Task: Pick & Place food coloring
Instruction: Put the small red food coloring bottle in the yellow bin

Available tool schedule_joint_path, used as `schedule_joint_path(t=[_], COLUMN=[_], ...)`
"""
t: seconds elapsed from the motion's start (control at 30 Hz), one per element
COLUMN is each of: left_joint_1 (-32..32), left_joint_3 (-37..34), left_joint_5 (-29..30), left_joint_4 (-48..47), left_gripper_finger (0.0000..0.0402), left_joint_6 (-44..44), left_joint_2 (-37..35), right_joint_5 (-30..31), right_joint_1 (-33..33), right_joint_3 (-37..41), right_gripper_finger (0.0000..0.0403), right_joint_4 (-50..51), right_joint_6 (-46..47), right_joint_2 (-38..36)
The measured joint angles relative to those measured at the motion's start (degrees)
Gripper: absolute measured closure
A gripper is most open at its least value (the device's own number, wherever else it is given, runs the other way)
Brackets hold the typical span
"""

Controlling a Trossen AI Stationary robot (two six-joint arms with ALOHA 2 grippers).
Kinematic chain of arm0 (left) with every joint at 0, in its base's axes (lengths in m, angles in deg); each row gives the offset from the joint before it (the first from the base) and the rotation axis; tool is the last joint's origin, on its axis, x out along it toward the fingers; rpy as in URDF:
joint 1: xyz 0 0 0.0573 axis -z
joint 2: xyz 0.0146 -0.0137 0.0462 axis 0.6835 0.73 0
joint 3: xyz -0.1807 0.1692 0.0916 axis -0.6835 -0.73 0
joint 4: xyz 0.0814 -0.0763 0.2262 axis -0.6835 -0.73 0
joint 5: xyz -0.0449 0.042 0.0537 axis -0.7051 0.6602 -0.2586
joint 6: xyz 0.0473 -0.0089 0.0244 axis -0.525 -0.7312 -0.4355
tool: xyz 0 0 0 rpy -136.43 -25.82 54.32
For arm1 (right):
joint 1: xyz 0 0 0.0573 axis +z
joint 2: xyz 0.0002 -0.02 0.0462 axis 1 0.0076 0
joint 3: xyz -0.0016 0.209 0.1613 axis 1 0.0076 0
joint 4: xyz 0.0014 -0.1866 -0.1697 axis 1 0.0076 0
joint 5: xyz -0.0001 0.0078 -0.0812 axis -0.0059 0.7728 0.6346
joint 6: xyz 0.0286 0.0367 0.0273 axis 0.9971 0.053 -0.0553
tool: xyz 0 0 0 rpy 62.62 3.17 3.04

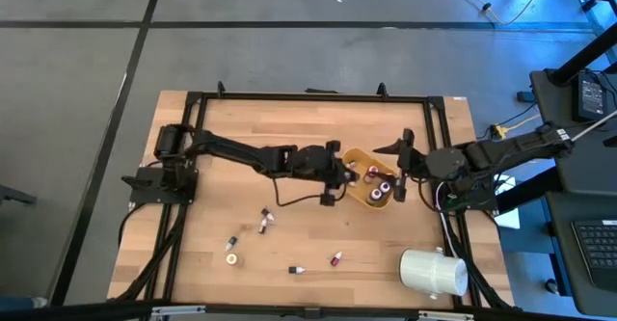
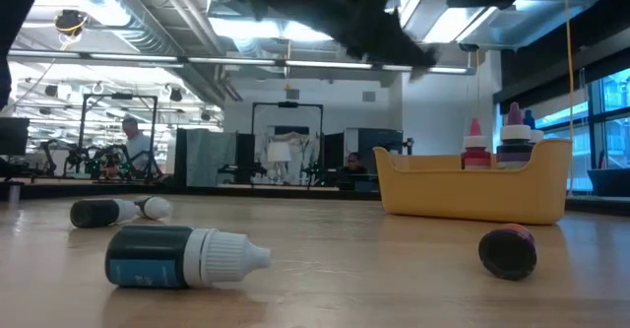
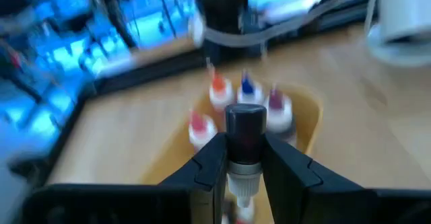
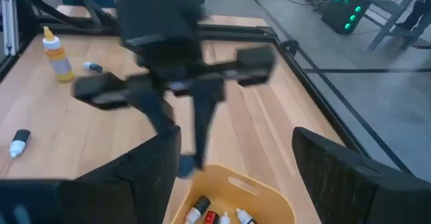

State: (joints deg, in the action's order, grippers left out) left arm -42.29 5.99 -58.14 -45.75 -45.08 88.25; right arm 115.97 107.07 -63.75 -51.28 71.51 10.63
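Note:
My left gripper [image 1: 344, 174] is at the left rim of the yellow bowl [image 1: 359, 157], shut on a small dark food coloring bottle [image 3: 245, 126]. Several capped bottles [image 3: 246, 96] stand upright in the bowl [image 3: 306, 126]; the low view shows their tips [image 2: 513, 131] above its wall [image 2: 472, 192]. More bottles lie on their sides on the table [image 1: 266, 220] [image 1: 231, 258] [image 1: 336, 259] [image 2: 182, 257]. My right gripper [image 1: 395, 171] hovers at the bowl's right side, its fingers [image 4: 343, 183] wide open and touching nothing. My left gripper pinches the dark bottle between its two fingers [image 3: 212, 160], low on the body next to the white neck [image 3: 244, 173]. The cap end points back toward the wrist and the dark base [image 3: 245, 116] points away. The bottle is lifted clear of the table, above the bowl's left edge.
A big white cylinder [image 1: 434, 271] lies near the table's near right corner. In the right wrist view a yellow dropper bottle [image 4: 56, 54] stands on the table beyond the bowl. A black frame [image 1: 308, 97] runs along the table's edges.

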Motion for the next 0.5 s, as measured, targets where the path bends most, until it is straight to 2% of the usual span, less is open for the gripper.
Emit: schedule_joint_path(t=[0.5], left_joint_1=[-2.7], left_joint_3=[5.4], left_joint_5=[-0.1], left_joint_4=[-5.3], left_gripper_finger=[0.0325], left_joint_6=[5.6], left_joint_2=[10.9], right_joint_5=[-0.2], right_joint_1=[0.0], right_joint_3=[0.1], right_gripper_finger=[0.0119], right_joint_4=[0.7], right_joint_6=[2.6], right_joint_2=[1.9])
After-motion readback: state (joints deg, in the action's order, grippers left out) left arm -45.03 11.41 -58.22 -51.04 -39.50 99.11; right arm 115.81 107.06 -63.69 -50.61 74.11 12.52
